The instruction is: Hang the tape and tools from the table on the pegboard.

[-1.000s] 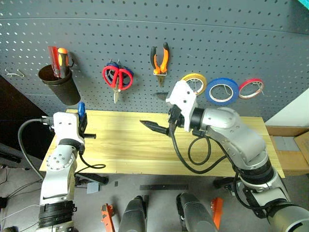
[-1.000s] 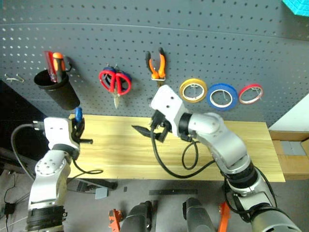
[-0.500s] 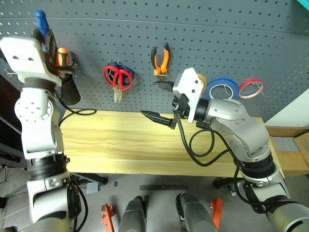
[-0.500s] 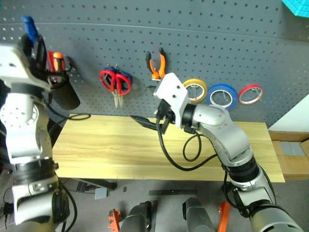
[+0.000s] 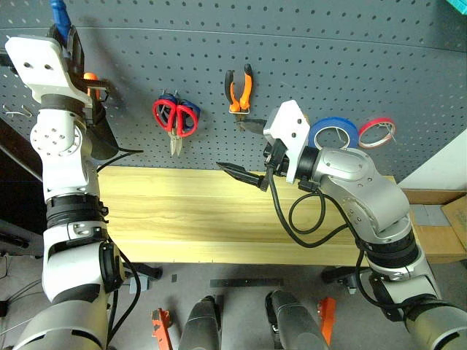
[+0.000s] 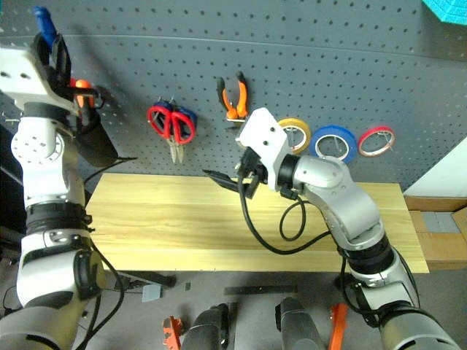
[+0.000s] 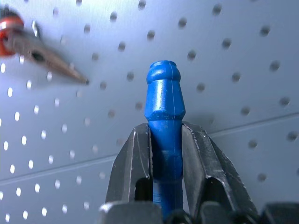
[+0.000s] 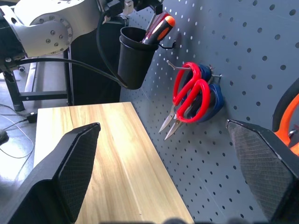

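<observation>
support: table [image 5: 182,219] | surface: light wooden planks | legs: dark

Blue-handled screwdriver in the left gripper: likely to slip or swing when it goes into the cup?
Probably stiff: the screwdriver has a moulded handle. Its smooth surface could slip, though the left gripper clamps it on both sides. The black cup hangs tilted, so contact may rock it.

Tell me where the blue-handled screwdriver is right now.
The blue-handled screwdriver is clamped in the left gripper, raised at the pegboard's upper left, above the black cup.

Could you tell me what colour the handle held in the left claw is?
Blue; the screwdriver handle shows best in the left wrist view.
</observation>
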{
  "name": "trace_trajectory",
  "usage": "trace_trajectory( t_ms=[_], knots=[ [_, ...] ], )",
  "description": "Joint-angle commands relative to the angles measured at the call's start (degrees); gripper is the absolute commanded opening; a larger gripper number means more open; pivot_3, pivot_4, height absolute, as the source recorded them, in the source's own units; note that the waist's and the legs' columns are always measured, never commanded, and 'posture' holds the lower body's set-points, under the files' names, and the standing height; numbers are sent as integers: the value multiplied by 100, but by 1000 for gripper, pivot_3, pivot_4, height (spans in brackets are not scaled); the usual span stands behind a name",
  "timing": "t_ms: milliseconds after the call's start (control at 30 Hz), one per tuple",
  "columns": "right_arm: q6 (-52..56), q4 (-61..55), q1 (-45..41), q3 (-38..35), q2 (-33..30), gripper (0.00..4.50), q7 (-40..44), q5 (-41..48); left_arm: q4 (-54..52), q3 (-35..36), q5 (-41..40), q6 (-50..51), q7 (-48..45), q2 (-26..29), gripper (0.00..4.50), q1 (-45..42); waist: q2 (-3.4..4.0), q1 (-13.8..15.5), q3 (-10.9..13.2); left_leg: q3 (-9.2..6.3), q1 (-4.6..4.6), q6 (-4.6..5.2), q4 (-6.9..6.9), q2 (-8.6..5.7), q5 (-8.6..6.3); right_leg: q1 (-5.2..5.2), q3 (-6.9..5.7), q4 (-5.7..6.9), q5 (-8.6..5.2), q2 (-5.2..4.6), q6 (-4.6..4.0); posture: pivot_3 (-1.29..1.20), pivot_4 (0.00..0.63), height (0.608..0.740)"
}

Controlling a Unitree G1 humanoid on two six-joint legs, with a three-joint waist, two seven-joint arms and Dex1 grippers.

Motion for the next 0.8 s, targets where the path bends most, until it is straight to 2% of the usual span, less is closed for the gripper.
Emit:
trace_trajectory(
  t_ms=[33,233,633,800],
  knots=[
    [-29,-184,-116,-144,-23,4500,-22,17,-144,116,47,-245,189,174,524,75,0,-1,0,0,0,0,1,0,0,0,0,1,0,0,0,-110,155,740],
    [-76,-112,-197,-129,6,4500,22,19,-78,181,164,-241,580,222,524,383,-7,-1,-7,0,0,0,11,1,0,0,0,7,1,-1,-1,-98,147,740],
    [-154,110,-284,-133,-2,4500,-30,-142,-158,124,138,-169,834,134,4466,482,-53,0,-103,-1,0,0,23,9,0,4,-3,12,3,-5,-2,-100,134,740],
    [-153,66,-272,-219,-56,4500,34,-77,-801,-28,51,135,725,26,4466,472,-54,-7,-160,-2,0,0,25,9,0,4,-4,14,3,-4,-3,-106,120,740]
  ],
)
